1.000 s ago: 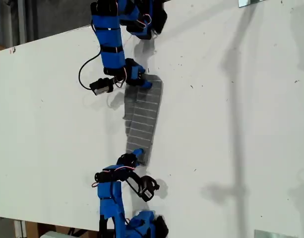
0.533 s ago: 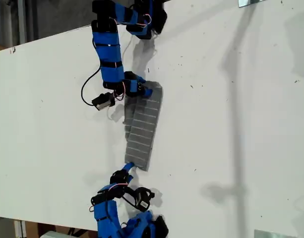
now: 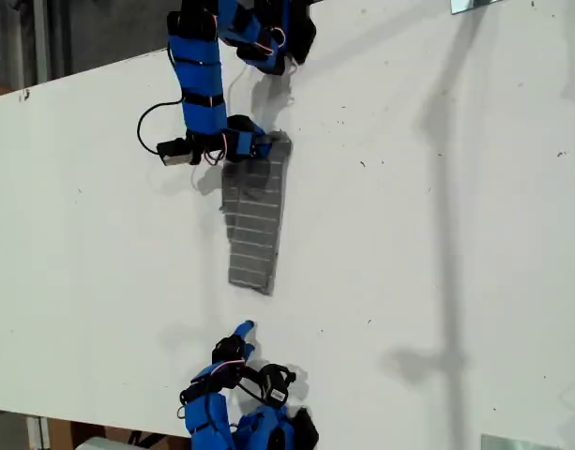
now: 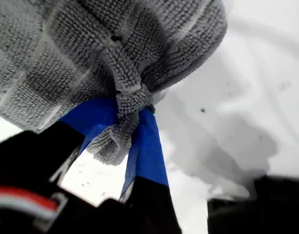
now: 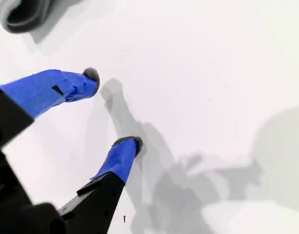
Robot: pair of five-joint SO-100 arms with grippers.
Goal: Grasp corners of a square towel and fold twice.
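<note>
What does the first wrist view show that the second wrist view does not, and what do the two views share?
Only the first wrist view shows a grasp: my first gripper is shut on a bunched corner of the grey striped towel, which fills much of that picture.

Only the second wrist view shows an empty gripper: my second gripper is open, its blue fingers apart above bare table, with just a small edge of the towel in view.

Both show the white table and blue gripper fingers casting shadows on it.
</note>
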